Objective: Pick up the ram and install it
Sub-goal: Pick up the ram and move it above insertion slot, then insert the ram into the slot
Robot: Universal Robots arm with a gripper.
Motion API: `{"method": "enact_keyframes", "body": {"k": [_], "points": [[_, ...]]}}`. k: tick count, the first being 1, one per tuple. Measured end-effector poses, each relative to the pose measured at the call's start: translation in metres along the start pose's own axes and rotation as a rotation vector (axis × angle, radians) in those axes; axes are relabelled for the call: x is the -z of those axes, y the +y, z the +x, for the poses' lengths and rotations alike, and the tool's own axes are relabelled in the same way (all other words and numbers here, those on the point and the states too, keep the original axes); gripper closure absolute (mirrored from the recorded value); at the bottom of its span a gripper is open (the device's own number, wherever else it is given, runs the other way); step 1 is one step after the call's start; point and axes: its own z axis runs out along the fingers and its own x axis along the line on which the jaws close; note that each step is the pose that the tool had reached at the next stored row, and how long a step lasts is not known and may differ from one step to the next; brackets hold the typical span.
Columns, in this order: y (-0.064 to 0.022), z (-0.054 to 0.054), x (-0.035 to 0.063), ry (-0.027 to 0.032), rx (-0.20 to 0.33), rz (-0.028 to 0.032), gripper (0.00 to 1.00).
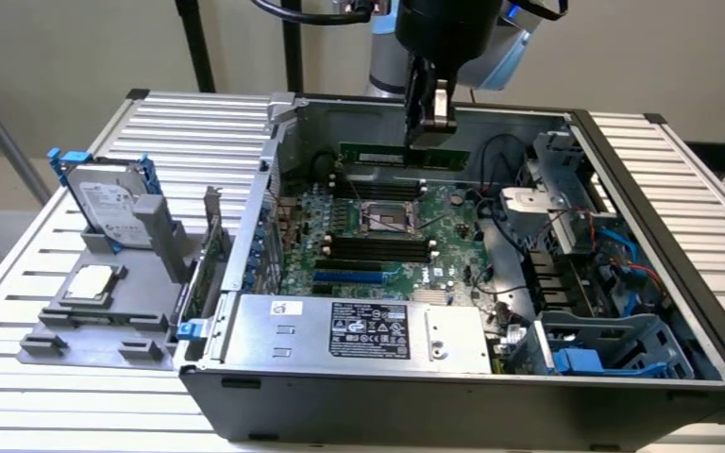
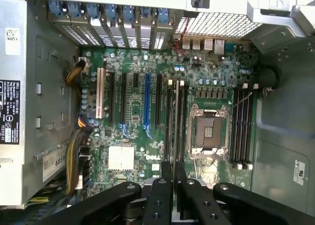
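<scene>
The pick-up part of the task looks done. The claw [image 1: 432, 127] is pressed together on the ram [image 1: 381, 153] and pinches the green stick by its upper long edge, so the stick hangs under the fingers, with its length running to both sides of them. In the wrist view the ram [image 2: 176, 121] is seen edge-on, as a thin pale line that goes straight out from between the fingertips of the claw [image 2: 173, 168].

The ram is inside the open computer case [image 1: 463, 406], directly below the claw and over the motherboard [image 1: 445, 217]. It lies along a group of black memory slots [image 2: 170, 121] just beside the empty processor socket [image 2: 209, 131]. It seems to line up with one of these slots. A second group of slots [image 2: 241, 131] is on the other side of the socket, further from the claw, and is also empty.

The installing part is, in my judgement, not finished. The lower edge of the ram is still well above the slot, and nothing shows it pressed in. What is left is to lower the stick to the slot, press it in and let it go.

Well apart from the claw, outside the case, a hard drive [image 1: 105, 203] stands in a grey holder [image 1: 98, 326] on the surface [image 1: 186, 123].
</scene>
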Motion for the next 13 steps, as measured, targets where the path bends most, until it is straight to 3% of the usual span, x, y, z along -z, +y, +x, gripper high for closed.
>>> {"method": "enact_keyframes", "body": {"k": [13], "points": [[-0.0002, 0.0000, -0.0008, 0.0000, 0.000, 0.0000, 0.86]]}}
